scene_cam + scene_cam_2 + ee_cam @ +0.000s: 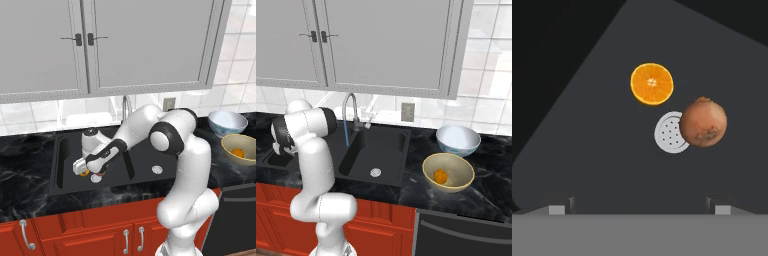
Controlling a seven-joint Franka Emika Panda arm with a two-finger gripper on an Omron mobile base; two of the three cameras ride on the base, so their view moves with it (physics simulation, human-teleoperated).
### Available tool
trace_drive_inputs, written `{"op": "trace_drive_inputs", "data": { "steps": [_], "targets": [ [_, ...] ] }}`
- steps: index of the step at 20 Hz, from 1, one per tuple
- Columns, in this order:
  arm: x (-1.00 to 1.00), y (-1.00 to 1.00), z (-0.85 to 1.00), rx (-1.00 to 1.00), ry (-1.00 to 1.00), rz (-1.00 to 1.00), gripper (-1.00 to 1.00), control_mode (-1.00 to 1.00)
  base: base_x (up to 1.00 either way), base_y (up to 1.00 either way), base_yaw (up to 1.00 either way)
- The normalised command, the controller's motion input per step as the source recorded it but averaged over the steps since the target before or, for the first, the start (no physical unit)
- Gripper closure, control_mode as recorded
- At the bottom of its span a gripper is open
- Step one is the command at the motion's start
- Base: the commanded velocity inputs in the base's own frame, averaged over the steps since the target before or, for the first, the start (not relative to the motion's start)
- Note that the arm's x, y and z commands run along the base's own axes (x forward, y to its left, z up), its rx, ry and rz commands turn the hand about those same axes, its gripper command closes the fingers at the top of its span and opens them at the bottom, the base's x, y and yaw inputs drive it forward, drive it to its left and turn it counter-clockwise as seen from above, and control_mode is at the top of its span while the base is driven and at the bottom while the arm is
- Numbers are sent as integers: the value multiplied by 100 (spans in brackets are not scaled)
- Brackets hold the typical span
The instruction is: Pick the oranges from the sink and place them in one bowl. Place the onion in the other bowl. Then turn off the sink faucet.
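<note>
The remaining orange [652,83] lies on the floor of the left basin of the black sink [65,155], just beside the small perforated pale drain [669,134], and the reddish-brown onion [703,121] sits on the drain's other side, overlapping its edge in the hand view. The orange looks like a firm, cut half with its flesh facing up, light for this arm, yet round and likely to roll or slip if pinched off-centre; the safest hold is judged to be across its widest girth, fingers straddling it evenly from above. The onion appears duller, with a mottled papery skin and a small nub at its top, also stiff and light, and close enough to the orange that a careless descent might nudge it. The gripper [80,167] hovers low over that basin with its jaws spread as wide as they go and nothing between them. On the glossy black marbled counter [491,190] to the right stand the shallow yellow-tan bowl [466,172], already holding one orange, and the rounded pale blue-white bowl [458,141] just behind it, which appears empty. The slim silver faucet [350,112] arches over the divider, a thin blue stream of water falling from its spout.
</note>
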Motion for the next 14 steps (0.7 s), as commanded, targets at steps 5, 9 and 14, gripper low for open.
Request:
{"op": "trace_drive_inputs", "data": {
  "steps": [5,9,14],
  "targets": [
    [5,5,-4,0,0,0,-100,-100,0,0,0],
    [5,5,-4,0,0,0,-100,-100,0,0,0],
    [5,2,-4,0,0,0,-100,-100,0,0,0]
  ]
}}
